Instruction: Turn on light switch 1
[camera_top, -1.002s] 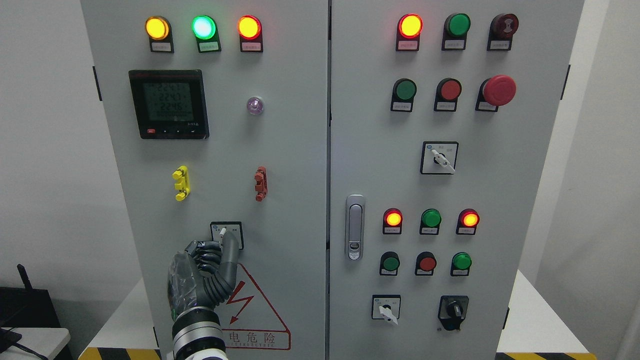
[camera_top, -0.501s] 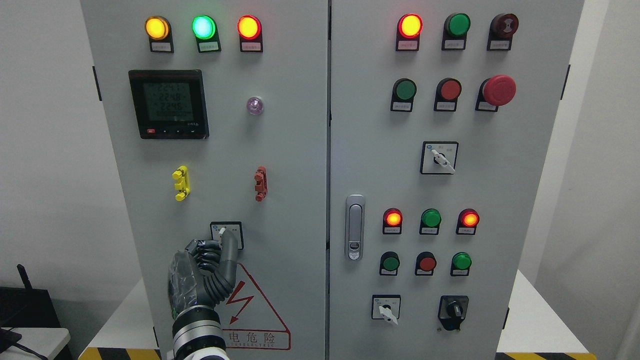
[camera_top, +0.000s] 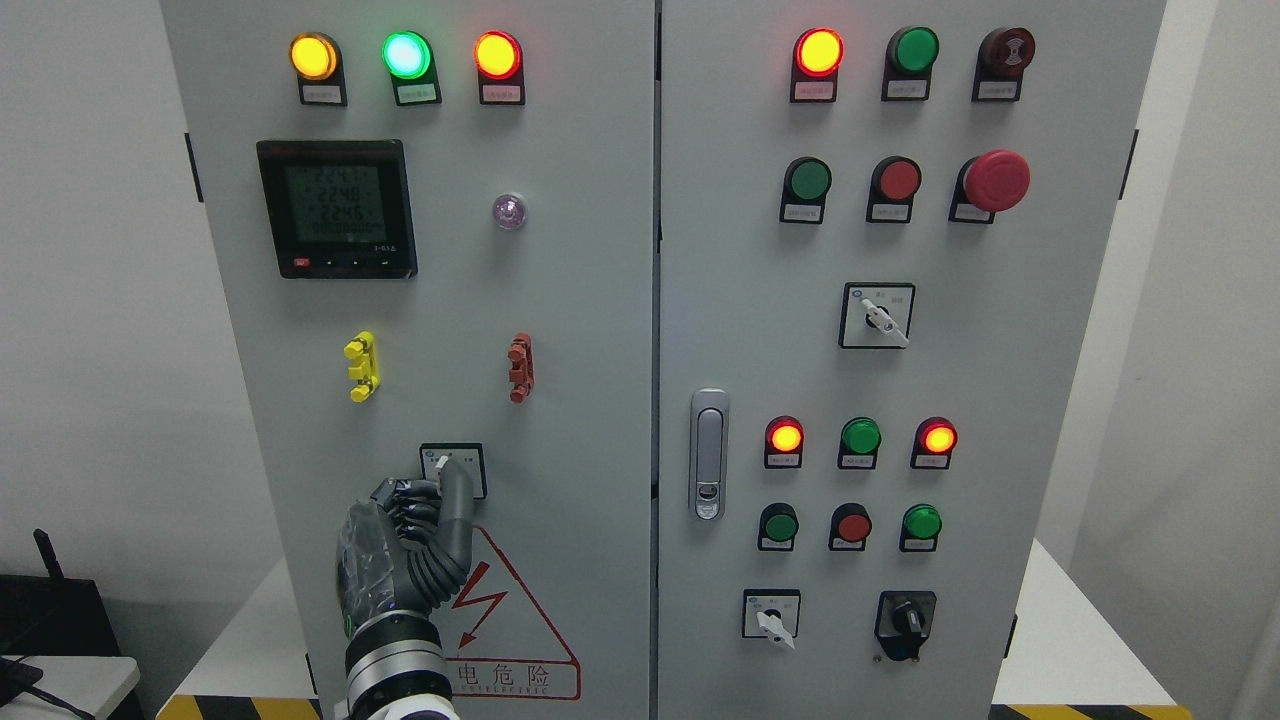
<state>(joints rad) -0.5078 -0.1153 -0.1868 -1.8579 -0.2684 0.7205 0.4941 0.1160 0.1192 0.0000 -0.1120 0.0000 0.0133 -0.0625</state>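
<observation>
A small square rotary switch sits low on the left cabinet door, above the red lightning warning triangle. My left hand rises from the bottom edge and is on this switch. Its thumb lies over the knob, and the other fingers are curled just left of and below it. Only the knob's white pointer tip shows, aimed up and to the left. The rest of the knob is hidden by the thumb. My right arm is out of view.
The left door has a meter, yellow and red clips, and three lit lamps on top. The right door carries lamps, push buttons, a red mushroom button, rotary switches and a latch handle.
The thumb has not shifted on the knob, and the white pointer tip has not moved. The lamps look the same.
</observation>
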